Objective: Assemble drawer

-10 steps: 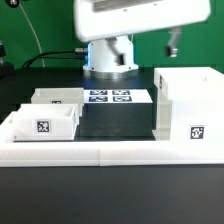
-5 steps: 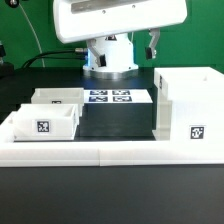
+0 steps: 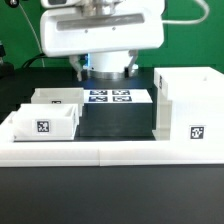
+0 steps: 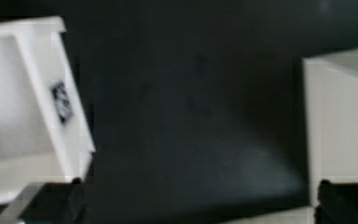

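Now that the arm has swung toward the exterior view's left, its gripper spread wide and empty, the box shell and nearer tray sit unjoined on the table, with a pickup apparently pending.

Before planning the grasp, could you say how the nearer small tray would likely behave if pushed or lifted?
The nearer tray looks like thin-walled plastic, so probably stiff and light. Low and wide, it should slide rather than tip. Its smooth walls may be slippery to pinch.
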You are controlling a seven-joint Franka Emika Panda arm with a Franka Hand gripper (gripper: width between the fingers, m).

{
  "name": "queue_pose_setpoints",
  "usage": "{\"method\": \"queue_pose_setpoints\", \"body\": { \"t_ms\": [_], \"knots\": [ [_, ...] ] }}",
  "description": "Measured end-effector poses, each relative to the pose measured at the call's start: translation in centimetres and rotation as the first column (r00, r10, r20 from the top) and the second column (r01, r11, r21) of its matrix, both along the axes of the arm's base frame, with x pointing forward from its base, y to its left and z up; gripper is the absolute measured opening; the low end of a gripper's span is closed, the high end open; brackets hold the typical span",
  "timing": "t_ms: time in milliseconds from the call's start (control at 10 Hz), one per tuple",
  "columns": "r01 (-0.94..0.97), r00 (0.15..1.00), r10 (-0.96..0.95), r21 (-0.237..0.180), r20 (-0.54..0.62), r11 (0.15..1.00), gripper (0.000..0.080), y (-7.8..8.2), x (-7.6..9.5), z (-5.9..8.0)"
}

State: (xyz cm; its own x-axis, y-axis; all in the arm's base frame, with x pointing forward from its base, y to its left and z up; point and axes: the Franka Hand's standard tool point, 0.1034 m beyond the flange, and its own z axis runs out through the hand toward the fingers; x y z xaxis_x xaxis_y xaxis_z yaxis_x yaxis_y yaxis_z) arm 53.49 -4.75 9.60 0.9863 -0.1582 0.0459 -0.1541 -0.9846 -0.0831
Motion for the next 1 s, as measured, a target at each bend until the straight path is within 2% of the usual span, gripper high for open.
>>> {"method": "queue_pose_setpoints", "body": {
  "t_ms": [300,700,900,1000],
  "knots": [
    [-0.03,0.999,0.03,-0.035,0.011,0.999,0.0649,-3.3,-0.5,-2.3],
    [-0.027,1.0,0.027,-0.033,0.012,0.999,0.0649,-2.8,-0.3,-2.1],
    [-0.077,0.997,0.077,-0.031,-0.003,0.997,0.0649,-3.8,-0.6,-2.5],
    [-0.075,0.997,0.075,-0.032,-0.015,0.997,0.0649,-4.4,-1.0,-3.5]
  ]
}}
